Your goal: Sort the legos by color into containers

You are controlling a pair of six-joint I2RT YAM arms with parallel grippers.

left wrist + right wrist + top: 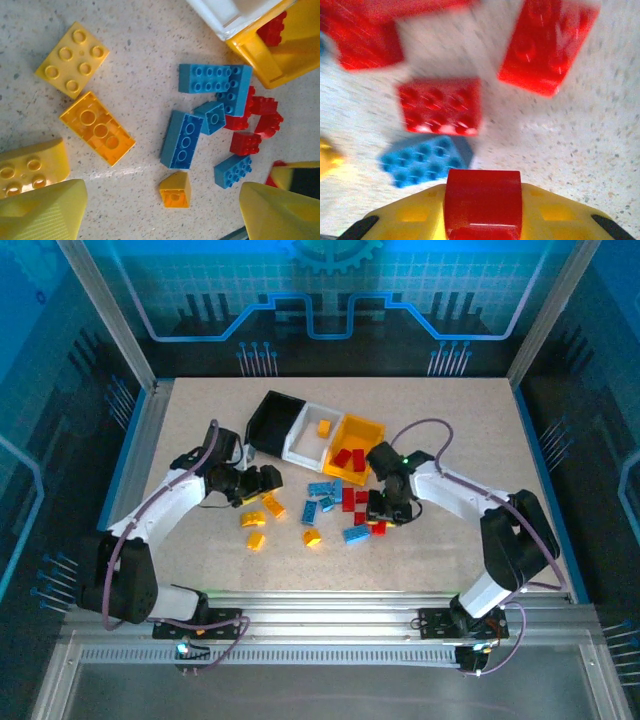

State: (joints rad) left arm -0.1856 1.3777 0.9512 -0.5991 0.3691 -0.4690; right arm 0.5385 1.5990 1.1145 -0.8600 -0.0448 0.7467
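Note:
My right gripper is shut on a red lego, low over the pile with a blue lego and other red legos just beyond it. Seen from above, this gripper is at the right edge of the scattered legos. My left gripper stands open above the table, its yellow fingers wide apart with nothing between them. From above, that gripper sits left of the pile. The containers stand in a row behind: black, white, yellow-orange.
An orange brick lies in the white bin and red bricks in the yellow-orange bin. Yellow bricks lie left of the pile, blue bricks in the middle. Metal frame posts and rails border the table.

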